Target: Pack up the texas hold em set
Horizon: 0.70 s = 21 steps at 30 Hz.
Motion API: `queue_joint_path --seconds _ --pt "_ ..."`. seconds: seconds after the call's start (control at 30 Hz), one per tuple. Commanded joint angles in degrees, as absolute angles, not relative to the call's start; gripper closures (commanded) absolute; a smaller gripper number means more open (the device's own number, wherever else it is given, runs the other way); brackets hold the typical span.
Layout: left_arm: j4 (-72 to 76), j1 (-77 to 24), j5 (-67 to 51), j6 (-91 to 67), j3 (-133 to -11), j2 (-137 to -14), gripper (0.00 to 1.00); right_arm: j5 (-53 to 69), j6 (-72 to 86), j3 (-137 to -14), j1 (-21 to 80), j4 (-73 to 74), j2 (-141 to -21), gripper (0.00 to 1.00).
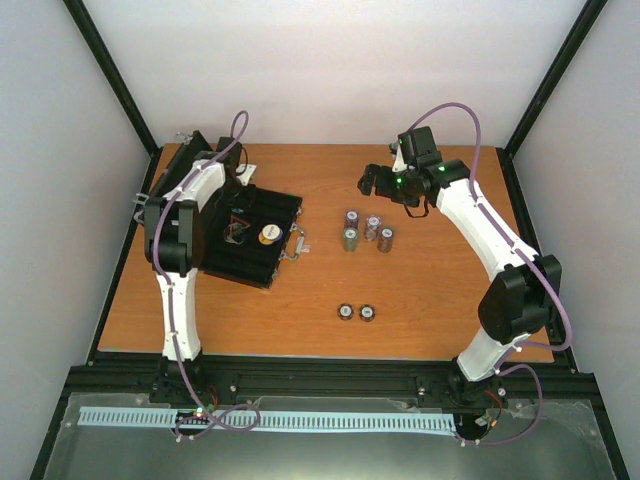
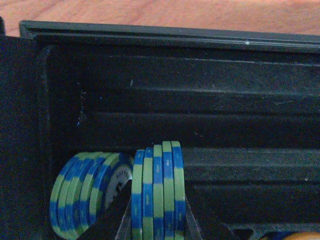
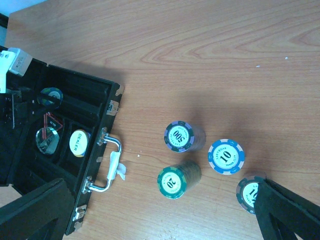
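A: Where's the left gripper (image 2: 157,225) rn?

B: Down inside the case (image 2: 150,32), clenched on a short row of blue-green chips (image 2: 157,180). They're on edge in one groove, opposite the case's far rim.

A: Neighbours?

B: A leaning row (image 2: 87,192) in the same groove, just beside ours, prob touching. Can't tell if ours is fully seated.

A: So how do we finish this well?

B: We'd lower until the chip edges sit on the groove floor, then nudge sideways so the leaning row gets propped up. Release only a little, then lift straight up out of the case so the fingers don't drag a chip w/ them.

A: And the right gripper (image 1: 375,182)?

B: Jaws spread wide, nothing in them. It hovers over the table on the handle (image 3: 111,160) side of the case, beyond the loose stacks.

A: What's left outside the case?

B: Four stacks (image 3: 179,136) on the handle side, apart from the case. Two small discs (image 1: 356,313) lie on that side too, further out. The DEALER disc (image 3: 78,142) is already in the case

A: OK, we take the stack nearest the handle next, imo
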State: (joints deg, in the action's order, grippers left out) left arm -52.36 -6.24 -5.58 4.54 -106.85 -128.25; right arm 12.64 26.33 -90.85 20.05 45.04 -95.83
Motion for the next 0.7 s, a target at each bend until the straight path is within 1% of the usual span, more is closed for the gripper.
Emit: queue_joint_path --seconds 0.0,0.3,0.67 --pt "-53.2 -6.5 -4.2 5.9 -110.6 -130.5 0.99 12.8 25.8 -90.5 20.0 45.6 -96.7 0.0" --pt "-55.0 -6.6 -3.3 5.9 -110.9 -131.4 0.99 13.0 25.8 -90.7 20.1 45.9 -96.9 0.0" --pt "-53.7 -6.9 -4.5 6.2 -108.4 -127.0 0.99 13.6 26.0 -89.4 20.0 45.3 -96.7 0.0"
